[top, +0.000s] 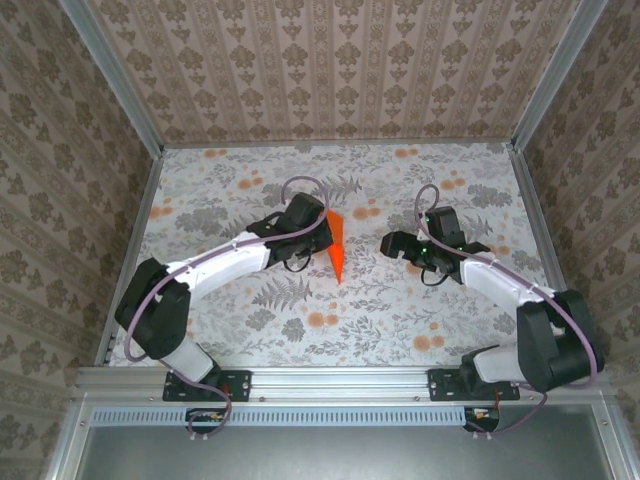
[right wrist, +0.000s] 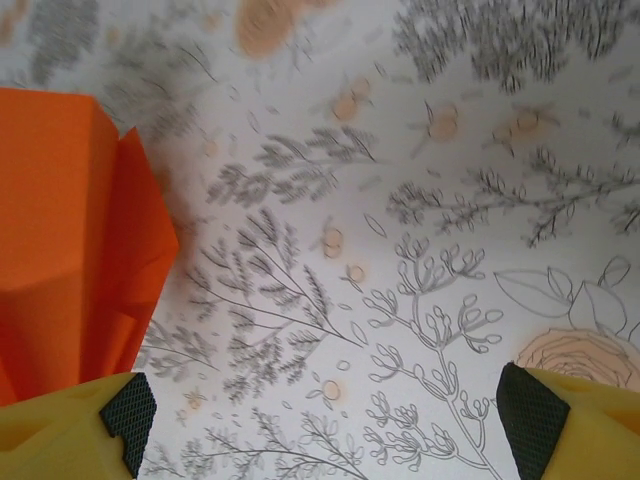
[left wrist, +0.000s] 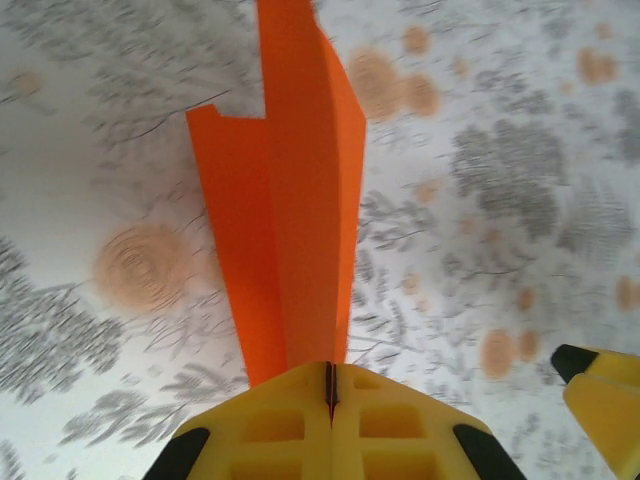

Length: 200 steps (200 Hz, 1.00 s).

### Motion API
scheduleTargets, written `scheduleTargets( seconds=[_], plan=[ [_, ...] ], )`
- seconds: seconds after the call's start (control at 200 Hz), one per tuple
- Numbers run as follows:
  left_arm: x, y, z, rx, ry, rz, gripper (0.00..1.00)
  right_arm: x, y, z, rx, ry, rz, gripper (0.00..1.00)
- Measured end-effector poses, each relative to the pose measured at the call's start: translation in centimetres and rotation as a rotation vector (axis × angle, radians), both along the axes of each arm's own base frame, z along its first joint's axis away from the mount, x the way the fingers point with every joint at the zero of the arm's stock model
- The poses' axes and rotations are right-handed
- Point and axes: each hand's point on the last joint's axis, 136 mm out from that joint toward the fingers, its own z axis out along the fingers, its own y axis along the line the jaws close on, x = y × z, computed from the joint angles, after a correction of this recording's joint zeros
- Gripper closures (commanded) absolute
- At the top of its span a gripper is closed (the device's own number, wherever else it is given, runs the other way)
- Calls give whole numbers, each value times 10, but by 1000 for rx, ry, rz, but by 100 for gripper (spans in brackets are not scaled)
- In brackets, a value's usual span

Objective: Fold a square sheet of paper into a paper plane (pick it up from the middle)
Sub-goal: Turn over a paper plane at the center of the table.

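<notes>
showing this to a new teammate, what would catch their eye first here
The vivid orange paper plane stands out at once, near the middle of the pale flowered table. The left gripper is shut on it, yellow fingers pinching the fold. The right gripper stands open just to its right.

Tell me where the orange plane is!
From above, the folded orange paper plane is at the centre of the floral table, pinched in the left arm's yellow fingers, the right arm's open fingers right of it.

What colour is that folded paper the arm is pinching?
Vivid orange. The narrow folded paper plane shows best in the left wrist view.
</notes>
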Motion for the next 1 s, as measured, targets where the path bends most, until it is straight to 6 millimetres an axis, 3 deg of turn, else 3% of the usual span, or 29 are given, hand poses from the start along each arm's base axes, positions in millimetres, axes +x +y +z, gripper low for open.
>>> scheduleTargets(
  seconds=[0.165, 0.33, 0.485, 0.745, 1.0],
  plan=[
    [6, -10, -11, -125, 0, -68, 100, 1, 3, 8, 16, -28, 17, 9],
    [4, -16, -44, -178, 48, -111, 100, -3, 16, 10, 45, -31, 74, 13],
    [-2, -8, -71, -192, 101, -105, 100, -15, 43, -2, 46, 10, 168, 17],
    [-10, 3, -88, -177, 133, -80, 100, -29, 98, -13, 34, 62, 310, 33],
    [-18, 22, -109, -137, 175, -25, 100, -35, 139, -32, 5, 126, 384, 36]
  ],
)
